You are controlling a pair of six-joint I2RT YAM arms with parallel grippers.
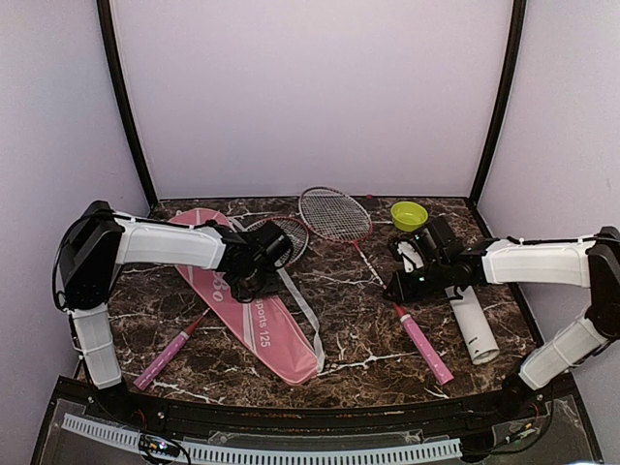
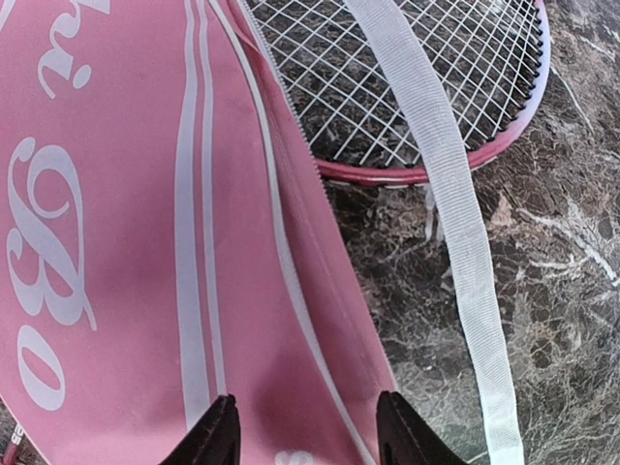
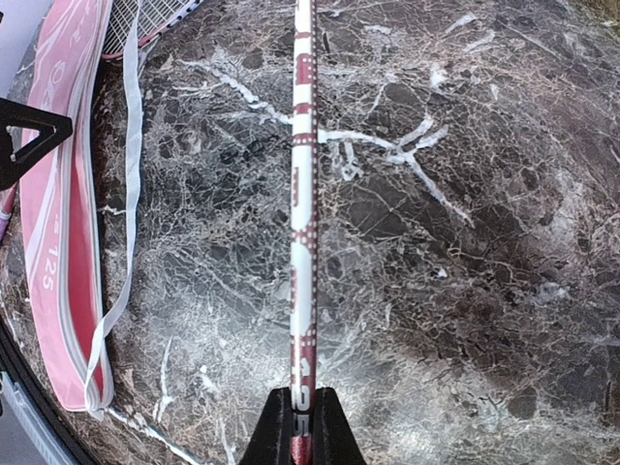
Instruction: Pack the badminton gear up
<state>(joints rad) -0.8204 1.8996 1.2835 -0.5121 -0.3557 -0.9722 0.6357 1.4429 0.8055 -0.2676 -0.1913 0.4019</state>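
The long pink racket cover (image 1: 254, 325) lies flat at the left centre. My left gripper (image 1: 254, 281) hovers open over it; in the left wrist view the jaws (image 2: 305, 431) stand apart above the pink fabric (image 2: 116, 242). One racket's head (image 1: 291, 239) and pink handle (image 1: 167, 354) stick out from the cover's two sides. The other racket's head (image 1: 332, 213) lies at the back. My right gripper (image 1: 397, 289) is shut on its thin shaft (image 3: 303, 194), close above the handle (image 1: 423, 344). The white tube (image 1: 472, 325) lies at the right. No shuttlecock shows.
A lime-green bowl (image 1: 409, 215) stands at the back right, close to my right arm. The cover's white strap (image 1: 308, 315) trails loose on the marble towards the middle and shows in the left wrist view (image 2: 455, 232). Walls enclose the back and sides.
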